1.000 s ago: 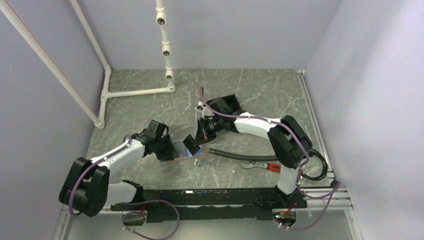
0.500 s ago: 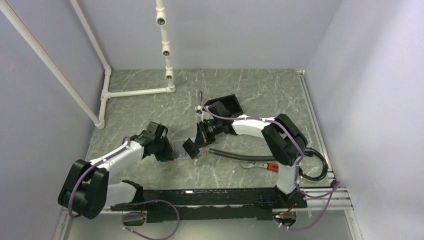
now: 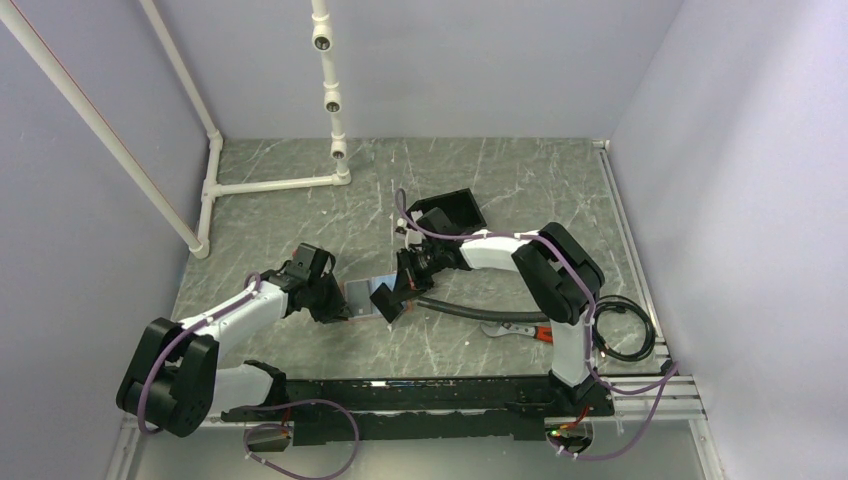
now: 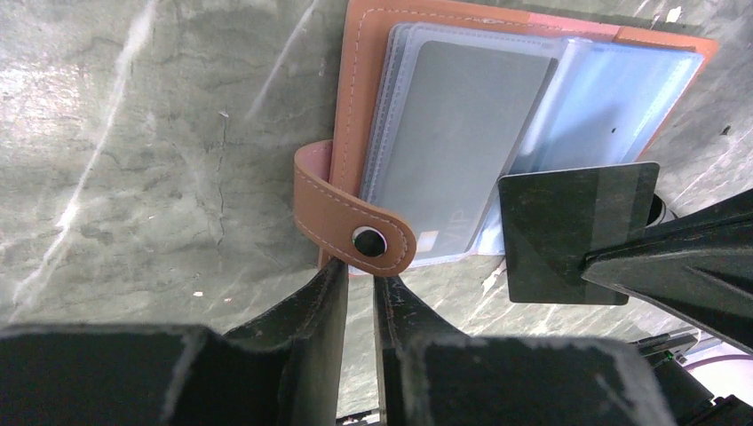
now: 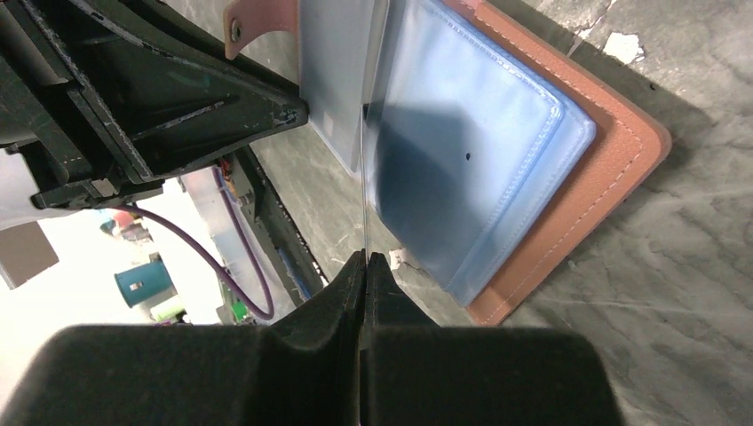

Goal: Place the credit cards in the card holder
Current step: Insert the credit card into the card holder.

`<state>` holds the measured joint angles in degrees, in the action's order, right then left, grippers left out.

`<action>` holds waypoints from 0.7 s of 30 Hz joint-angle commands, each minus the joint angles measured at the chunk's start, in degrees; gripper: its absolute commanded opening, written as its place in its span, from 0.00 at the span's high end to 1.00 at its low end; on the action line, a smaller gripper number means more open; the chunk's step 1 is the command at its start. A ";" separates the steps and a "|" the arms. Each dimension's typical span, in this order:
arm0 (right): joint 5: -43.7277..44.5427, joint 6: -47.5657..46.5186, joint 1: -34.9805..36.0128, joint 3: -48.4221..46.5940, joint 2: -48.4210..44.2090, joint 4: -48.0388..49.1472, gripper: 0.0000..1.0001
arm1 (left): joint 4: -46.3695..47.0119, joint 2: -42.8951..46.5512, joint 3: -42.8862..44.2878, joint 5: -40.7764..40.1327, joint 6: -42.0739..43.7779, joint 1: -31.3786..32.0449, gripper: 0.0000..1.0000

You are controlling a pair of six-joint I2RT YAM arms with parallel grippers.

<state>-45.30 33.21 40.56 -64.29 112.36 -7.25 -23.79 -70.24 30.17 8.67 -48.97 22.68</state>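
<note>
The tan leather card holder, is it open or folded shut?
Open: the tan leather card holder lies spread flat, clear plastic sleeves exposed, snap strap unfastened.

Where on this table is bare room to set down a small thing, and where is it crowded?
Free: the table's back right, between the black box and the right wall; also the patch between the white pipe frame and the left arm. Crowded: the middle, where the left tool and right tool meet at the card holder, the hose beside.
</note>
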 commanded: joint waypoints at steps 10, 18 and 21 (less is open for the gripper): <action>0.10 0.02 -0.30 -1.66 1.56 2.29 1.00 | 0.00 -1.45 -1.58 -0.76 0.50 -0.03 0.79; 0.22 1.70 -0.38 -5.81 5.26 6.46 1.00 | -0.03 -2.76 -1.02 -0.64 1.52 -0.09 0.80; 0.79 2.28 -0.48 -7.68 6.46 6.98 1.00 | -0.01 -2.79 -0.99 -0.76 1.73 -0.09 0.80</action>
<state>-46.09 34.87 40.45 -68.38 117.45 -3.53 -23.62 -70.87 30.24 9.32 -48.71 22.39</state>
